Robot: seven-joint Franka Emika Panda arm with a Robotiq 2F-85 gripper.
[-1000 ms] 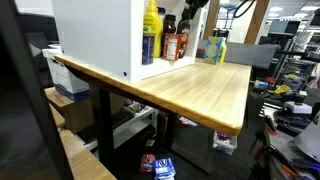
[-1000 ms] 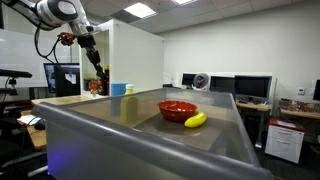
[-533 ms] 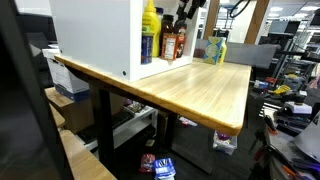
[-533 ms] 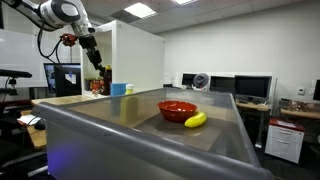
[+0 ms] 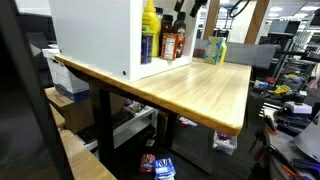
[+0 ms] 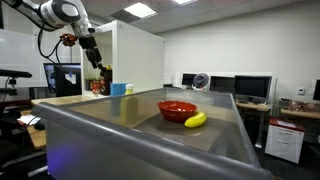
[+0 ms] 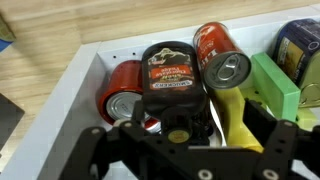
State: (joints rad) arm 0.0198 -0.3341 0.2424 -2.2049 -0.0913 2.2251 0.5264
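In the wrist view my gripper hangs open over a dark sauce bottle with a black cap. Its fingers stand wide on either side and do not touch the bottle. The bottle stands upright in a white cabinet, packed between a red can, a second red can and a yellow bottle. In both exterior views the gripper sits just above the bottles at the cabinet's open side.
A green box and a blue tin crowd the shelf beside the yellow bottle. The cabinet stands on a wooden table. A red bowl and a banana lie on a grey surface.
The jaws have spread from nearly shut to wide open, letting go of the dark bottle. The arm has barely moved.
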